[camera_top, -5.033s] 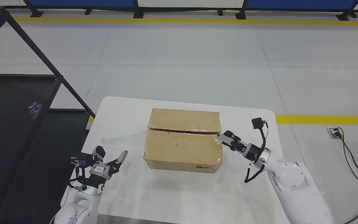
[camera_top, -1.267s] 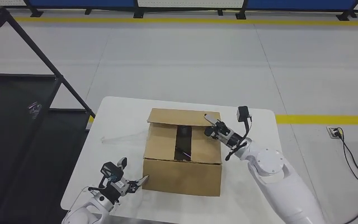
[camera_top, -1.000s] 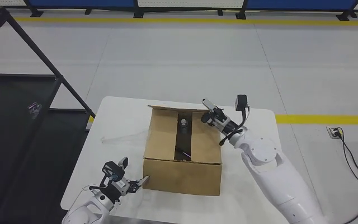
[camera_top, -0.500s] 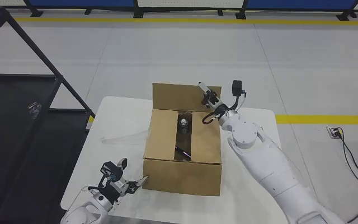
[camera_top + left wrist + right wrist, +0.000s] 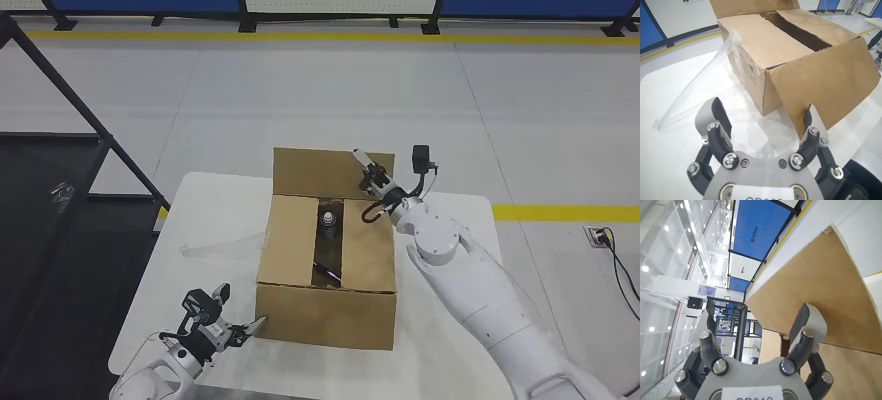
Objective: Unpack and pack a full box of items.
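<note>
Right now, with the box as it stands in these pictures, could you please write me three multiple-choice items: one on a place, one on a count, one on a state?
1. Where is the right hand?
A. At the raised far flap of the box
B. Under the box
C. Deep inside the box

2. How many flaps lie flat over the box's top?
A. One
B. Two
C. Four

3. How is the left hand?
A. Open
B. Shut on a tape strip
C. Shut on a bottle

Answers:
1 A: one finger rests against the upright flap.
2 B: two inner flaps lie flat, with a dark gap between them.
3 A: its fingers stand apart at the corner of the near flap.
</note>
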Robot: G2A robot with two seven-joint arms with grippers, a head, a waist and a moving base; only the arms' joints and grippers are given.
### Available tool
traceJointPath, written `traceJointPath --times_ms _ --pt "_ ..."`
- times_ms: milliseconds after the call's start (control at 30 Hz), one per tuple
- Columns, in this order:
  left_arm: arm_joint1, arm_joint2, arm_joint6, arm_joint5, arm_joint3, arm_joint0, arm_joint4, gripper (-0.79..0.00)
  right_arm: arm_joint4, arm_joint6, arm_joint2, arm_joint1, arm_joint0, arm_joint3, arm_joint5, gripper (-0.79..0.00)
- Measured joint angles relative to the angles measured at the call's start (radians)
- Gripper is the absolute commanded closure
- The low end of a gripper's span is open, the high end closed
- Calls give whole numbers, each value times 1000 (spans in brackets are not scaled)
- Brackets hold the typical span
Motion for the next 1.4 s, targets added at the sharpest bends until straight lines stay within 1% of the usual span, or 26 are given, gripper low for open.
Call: traceJointPath --times_ms 167,333,400,700,900,1033,1100,1167,1200,1267,1300,1400 --pt "0 8 -7 11 -11 4 11 -785 56 -36 22 -14 -2 18 13 -785" --pt "1 11 -4 20 -18 12 23 -785 75 -161 7 -57 48 129 32 -785" --pt "2 8 0 24 -13 16 21 -785 92 -185 -7 -79 74 189 34 -785" --pt "4 1 10 31 11 28 13 -785 128 -204 -58 -173 160 428 12 -785" --pt "6 4 10 29 22 24 15 -785 138 -182 -57 -210 193 530 -23 -785" --pt "6 8 9 30 25 18 16 -785 144 -162 -46 -224 205 568 -50 -785" --pt "7 4 18 32 15 19 17 -785 157 -122 -34 -226 207 570 -99 -785" --pt "9 -8 37 31 -2 28 8 -785 171 -48 -21 -223 204 559 -170 -785" --pt "10 -21 50 27 -15 37 -2 -785 176 27 -13 -218 201 551 -224 -785" --pt "13 -41 63 23 -37 53 -9 -785 177 155 -2 -207 201 543 -296 -785" --pt "15 -55 68 23 -52 64 -8 -785 169 240 2 -199 202 538 -332 -785" --pt "18 -89 81 33 -87 90 -9 -785 135 423 3 -182 196 510 -388 -785"
